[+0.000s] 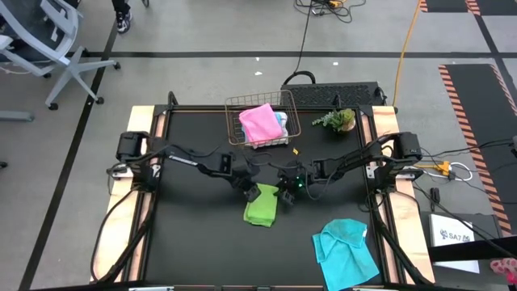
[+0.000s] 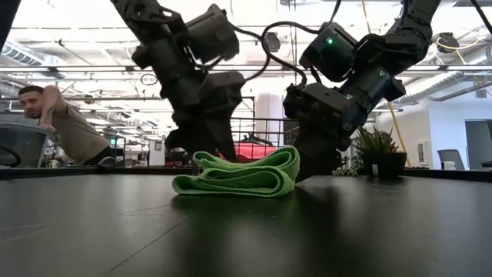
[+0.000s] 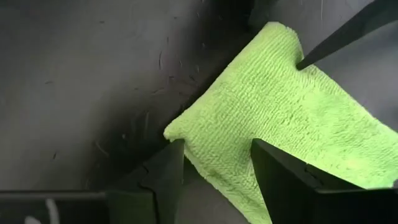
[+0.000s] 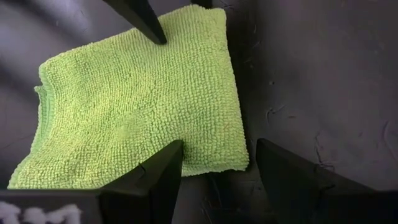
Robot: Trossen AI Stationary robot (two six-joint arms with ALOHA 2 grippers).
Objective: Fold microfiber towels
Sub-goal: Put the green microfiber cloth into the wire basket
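Two claws sit low over one folded lime-green towel (image 1: 261, 206) at mid tabletop (image 1: 194, 250). Left claw (image 3: 217, 165): jaws spread wide, straddling one corner of the towel, gripping nothing. Right claw (image 4: 219, 167): jaws also wide, straddling the neighbouring corner along the same edge, nothing held. In the low view the towel lies in stacked layers, flat on the tabletop, with both claws just behind it.

Risks, as judged from here:
- Fingertips stand very close to the pile. A claw lifting off at a slant could snag the top layer and drag the fold open.
- Microfiber clings, so a pad brushing the loops may carry a corner up with it.
- Layers look loosely stacked and rounded at the fold; a nudge from either claw could slide them askew.

Containers:
- Copper wire basket (image 1: 234, 121), beyond both claws toward the far edge. A pink towel (image 1: 260, 123) lies on top inside it, with a cyan-blue towel (image 1: 281, 121) peeking from beneath. Anything lower cannot be made out.
- Small potted plant (image 1: 339, 120) stands beside the basket, on the right claw's side.

Loose: a second cyan-blue towel (image 1: 347, 252), crumpled, well apart from the right claw toward the near edge, not yet folded.
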